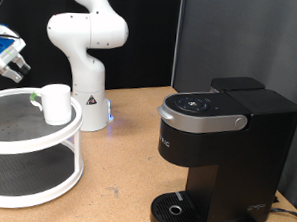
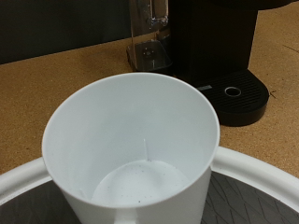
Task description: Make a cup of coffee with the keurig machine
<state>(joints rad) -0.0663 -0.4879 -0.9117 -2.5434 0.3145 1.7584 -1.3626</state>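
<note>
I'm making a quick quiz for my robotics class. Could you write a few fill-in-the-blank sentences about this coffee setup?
1. The cup stands on the ____ tier of the round white stand.
2. In the wrist view, the inside of the cup is ____.
3. The round drip base of the coffee machine has ____ standing on it.
4. In the exterior view, the gripper is at the picture's ____ edge, above the stand.

Missing words: top; empty; nothing; left

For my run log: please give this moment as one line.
gripper: over tray edge, near cup | small white cylindrical mug: empty, on round white two-tier tray | boxy black Keurig machine: lid closed, drip base bare
</note>
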